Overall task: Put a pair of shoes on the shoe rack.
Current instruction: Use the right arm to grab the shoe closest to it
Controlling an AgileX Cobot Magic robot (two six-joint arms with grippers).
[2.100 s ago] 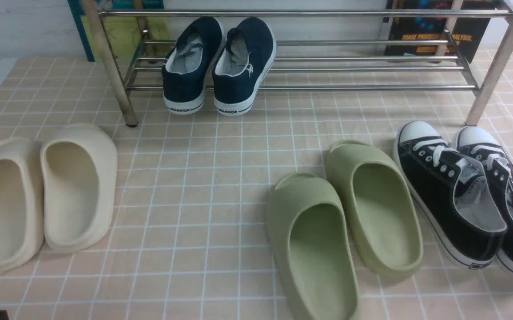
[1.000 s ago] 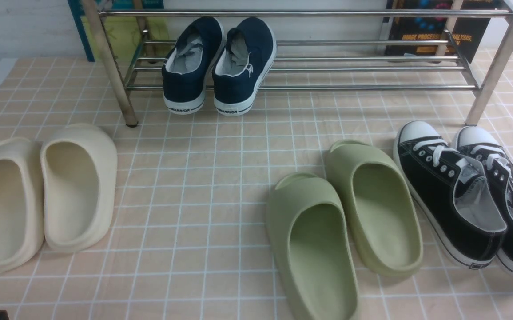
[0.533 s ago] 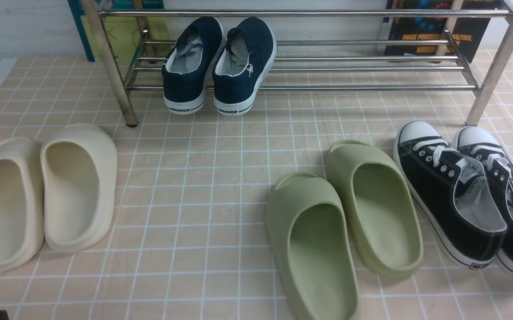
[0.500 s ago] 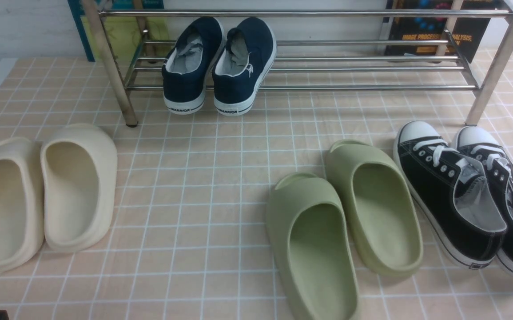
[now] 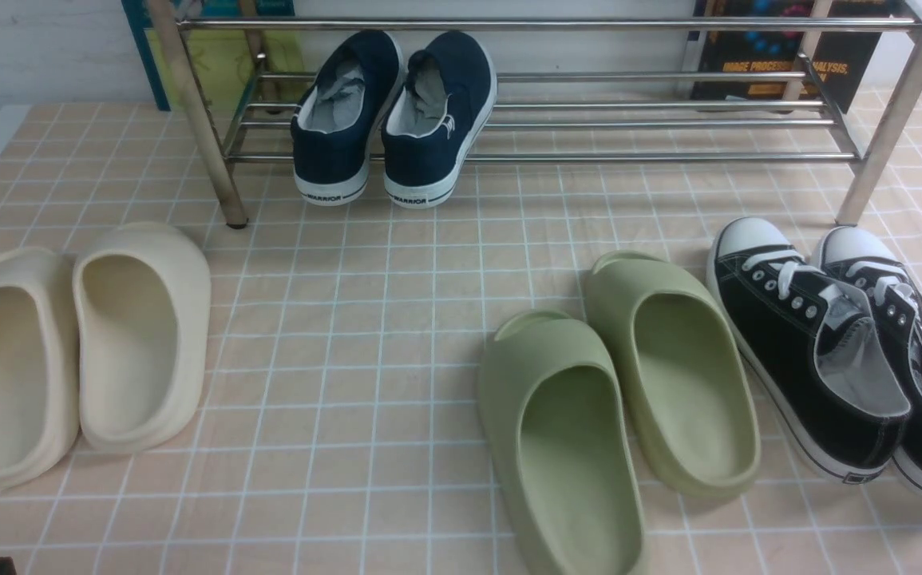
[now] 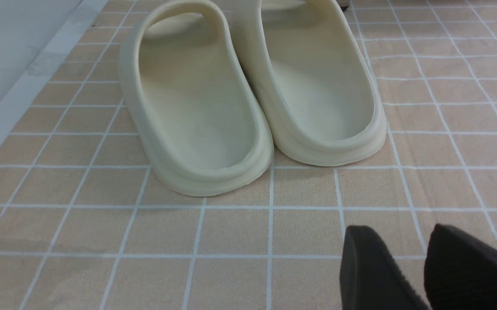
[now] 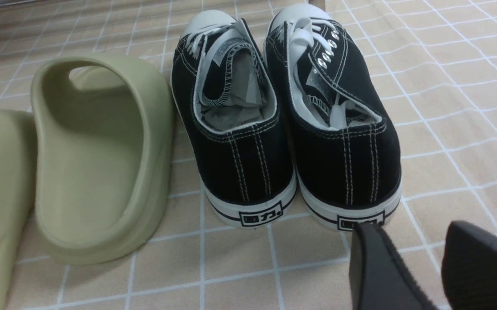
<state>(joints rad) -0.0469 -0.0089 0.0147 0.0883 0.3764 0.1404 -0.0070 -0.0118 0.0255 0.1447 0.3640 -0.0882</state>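
The desk (image 5: 333,335) wears a peach cover gridded with white lines. A white wall (image 5: 29,48) runs behind its far edge; a teal-framed board (image 5: 141,64) stands at the far left corner, a dark, orange-lettered book (image 5: 756,48) near the far right.

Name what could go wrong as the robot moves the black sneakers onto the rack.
The black sneakers sit close beside an olive slide, so lifting them might drag it along.
The right pincer, open behind the heels, may catch only one shoe.
The shoe rack has spaced bars; a sneaker could tip between them.
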